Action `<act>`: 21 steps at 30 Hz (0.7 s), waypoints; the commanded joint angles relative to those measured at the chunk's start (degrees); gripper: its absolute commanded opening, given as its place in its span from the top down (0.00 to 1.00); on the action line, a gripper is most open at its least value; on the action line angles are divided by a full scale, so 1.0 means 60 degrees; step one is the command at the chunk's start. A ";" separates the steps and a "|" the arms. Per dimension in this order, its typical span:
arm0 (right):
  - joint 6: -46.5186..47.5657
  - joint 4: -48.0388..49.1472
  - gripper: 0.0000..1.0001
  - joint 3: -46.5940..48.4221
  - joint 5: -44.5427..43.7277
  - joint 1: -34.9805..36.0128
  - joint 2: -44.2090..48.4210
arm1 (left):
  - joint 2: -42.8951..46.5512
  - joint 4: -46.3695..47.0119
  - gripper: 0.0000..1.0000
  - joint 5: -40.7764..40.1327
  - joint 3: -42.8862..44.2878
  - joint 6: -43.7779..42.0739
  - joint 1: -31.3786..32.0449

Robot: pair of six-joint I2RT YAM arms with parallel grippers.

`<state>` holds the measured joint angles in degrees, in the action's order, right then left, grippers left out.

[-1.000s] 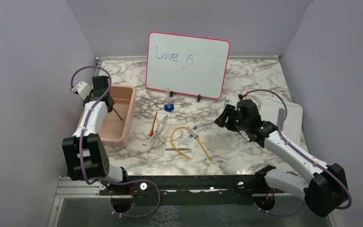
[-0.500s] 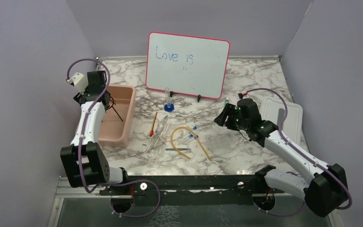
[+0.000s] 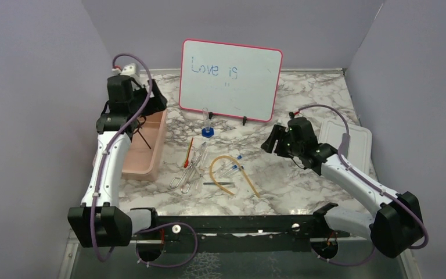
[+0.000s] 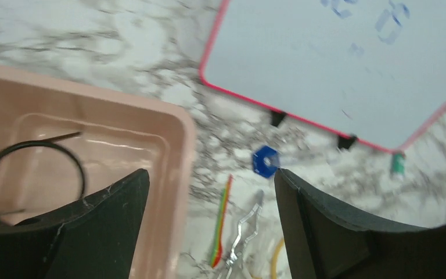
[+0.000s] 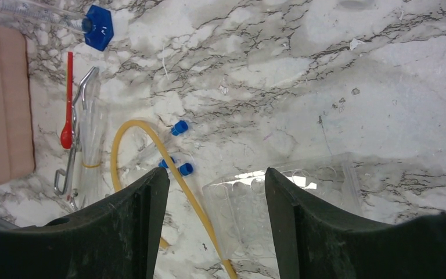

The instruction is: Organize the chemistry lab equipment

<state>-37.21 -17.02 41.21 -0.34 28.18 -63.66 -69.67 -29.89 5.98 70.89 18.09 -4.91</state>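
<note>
**A:** Tripod, where was it?

**B:** The black wire ring tripod lay in the pink bin. The left gripper had lifted away toward the whiteboard, jaws wide and empty. I'd call that one filed.

**A:** And the rest?

**B:** The tan rubber tube, metal tongs, red-tipped spatula and blue-capped tubes stayed mid-counter on marble. The right gripper hung to their right, jaws wide, with lilac walls all round.

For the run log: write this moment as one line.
left gripper: open, over end of pink bin | black wire ring tripod: in bin | right gripper: open, near tan rubber tube | tongs: on table
</note>
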 commanded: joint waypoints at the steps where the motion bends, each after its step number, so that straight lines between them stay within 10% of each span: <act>1: 0.0612 0.0287 0.32 0.0462 0.0570 0.0021 -0.0441 | 0.0356 0.0569 0.18 0.2383 -0.0626 -0.1120 0.1608; 14: 0.0920 0.1509 0.28 0.0998 0.2945 0.0278 -0.2472 | -0.0360 0.2527 0.25 0.2112 -0.2967 0.0482 0.3579; 21: 0.0648 0.2365 0.29 0.1135 0.3273 0.0386 -0.2734 | -0.0788 0.6302 0.30 0.0837 -0.4235 0.1262 0.4147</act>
<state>-31.88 -8.32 45.91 16.19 30.06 -80.27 -73.28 -10.85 18.35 48.73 21.58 18.20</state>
